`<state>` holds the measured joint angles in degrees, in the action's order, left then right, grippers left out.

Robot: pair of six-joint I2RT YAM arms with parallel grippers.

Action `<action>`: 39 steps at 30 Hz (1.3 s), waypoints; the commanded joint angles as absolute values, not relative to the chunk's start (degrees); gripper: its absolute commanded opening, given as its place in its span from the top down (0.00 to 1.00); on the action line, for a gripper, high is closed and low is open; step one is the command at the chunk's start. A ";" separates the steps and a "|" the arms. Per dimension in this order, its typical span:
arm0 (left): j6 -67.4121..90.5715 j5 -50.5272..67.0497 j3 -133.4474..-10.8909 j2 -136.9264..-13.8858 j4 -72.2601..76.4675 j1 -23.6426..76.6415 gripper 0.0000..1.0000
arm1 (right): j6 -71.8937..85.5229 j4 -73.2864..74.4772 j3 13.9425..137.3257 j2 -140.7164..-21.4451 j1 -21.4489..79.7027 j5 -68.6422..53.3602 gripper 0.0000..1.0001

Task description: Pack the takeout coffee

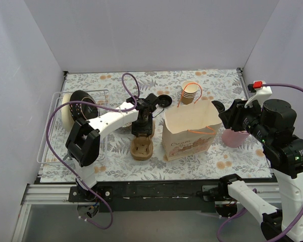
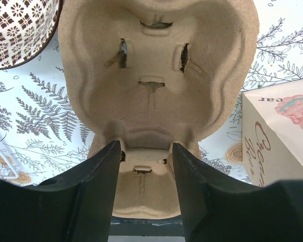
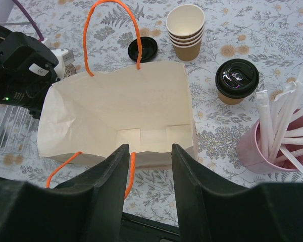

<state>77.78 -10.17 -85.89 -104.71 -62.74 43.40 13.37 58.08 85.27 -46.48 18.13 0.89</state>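
The left hand (image 2: 145, 146) was held part-open and empty above the brown moulded-pulp cup carrier (image 2: 156, 75), apparently for grasping; the right hand (image 3: 149, 147), likewise, over the tan paper bag (image 3: 116, 106). The black-lidded brown paper coffee cup (image 3: 237, 80) was seen standing beside the bag.

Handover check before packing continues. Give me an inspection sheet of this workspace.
Surface: floral tablecloth, flat, no spills seen.
Job's things: takeout coffee lidded, upright, beside the paper bag, not touching; bag open and empty.
Clutter: cup carrier, stack of cups, loose black lid, pink cup of straws, wire rack holding two round dishes, patterned bowl beside it.
Grippers: left gripper, jaws apart astride the carrier, grip unclear; right gripper, jaws open, empty, over the bag.
Cables: purple cables along both arms, one looping above the left.
Surroundings: white walls on three sides.
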 commanded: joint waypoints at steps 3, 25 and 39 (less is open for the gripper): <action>76.82 -11.78 -88.42 -105.56 -63.19 43.51 0.58 | 13.45 55.99 85.08 -46.41 18.37 0.79 0.53; 77.34 -10.90 -93.60 -105.21 -69.08 43.51 0.71 | 13.27 54.84 84.81 -46.76 18.37 0.35 0.53; 76.55 -14.24 -106.06 -102.04 -78.92 43.51 0.73 | 13.01 54.58 86.39 -47.99 18.37 -1.67 0.53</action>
<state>76.84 -11.79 -100.36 -106.48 -74.24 43.40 13.30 58.02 84.53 -47.51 18.13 0.58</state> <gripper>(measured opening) 0.354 0.471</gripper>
